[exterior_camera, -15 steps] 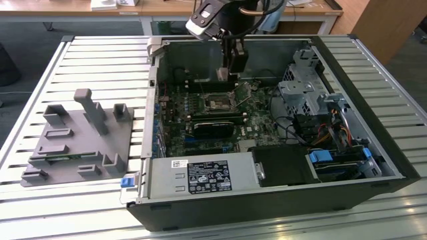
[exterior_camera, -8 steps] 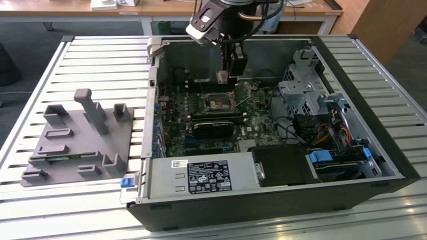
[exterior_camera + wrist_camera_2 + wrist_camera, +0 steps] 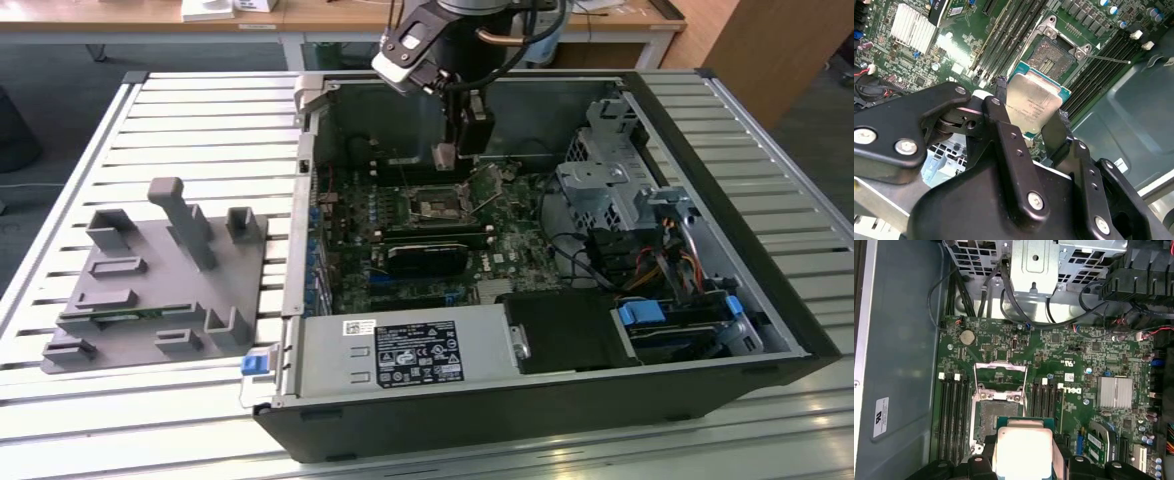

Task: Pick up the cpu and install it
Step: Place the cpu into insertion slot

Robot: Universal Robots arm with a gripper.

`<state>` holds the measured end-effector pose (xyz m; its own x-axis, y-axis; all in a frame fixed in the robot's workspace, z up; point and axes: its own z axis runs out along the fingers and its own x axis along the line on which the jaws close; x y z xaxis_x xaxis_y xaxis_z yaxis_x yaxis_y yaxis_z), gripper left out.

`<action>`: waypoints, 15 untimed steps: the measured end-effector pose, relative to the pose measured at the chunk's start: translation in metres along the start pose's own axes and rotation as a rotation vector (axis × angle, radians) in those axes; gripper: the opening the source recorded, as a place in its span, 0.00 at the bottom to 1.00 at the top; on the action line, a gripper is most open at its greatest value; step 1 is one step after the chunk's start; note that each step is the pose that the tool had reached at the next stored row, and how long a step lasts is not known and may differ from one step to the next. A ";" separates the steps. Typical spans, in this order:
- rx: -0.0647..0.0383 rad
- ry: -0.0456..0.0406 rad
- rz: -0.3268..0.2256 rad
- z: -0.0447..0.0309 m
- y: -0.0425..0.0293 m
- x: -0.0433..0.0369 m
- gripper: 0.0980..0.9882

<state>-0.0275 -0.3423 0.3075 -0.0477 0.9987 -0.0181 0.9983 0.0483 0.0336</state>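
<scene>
cpu: off the tray, held in the air above the socket; no contact between them that I can see.
gripper: pinching the cpu by two opposite edges; one black finger on each side, metal top facing the wrist cameras.
socket: bare contact field exposed, nothing seated in it; in the first wrist view its metal hold-down frame stands swung open.
memory slots: long black rows flanking the socket on both sides.
case: lying open on its side, the socket roughly mid-board under the arm.
grey tray: well away from the socket, outside the case.
progress: pick-up done, judged from the grasp. Placing the cpu in the socket and closing the frame not yet done.
</scene>
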 end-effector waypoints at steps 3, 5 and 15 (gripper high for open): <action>0.000 0.0000 0.000 0.0019 -0.0001 0.0000 0.48; 0.000 0.0000 0.000 0.0031 -0.0001 0.0000 0.48; 0.000 -0.0002 0.000 0.0168 -0.0005 0.0030 0.48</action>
<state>-0.0275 -0.3396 0.2907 -0.0474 0.9987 -0.0183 0.9983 0.0480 0.0335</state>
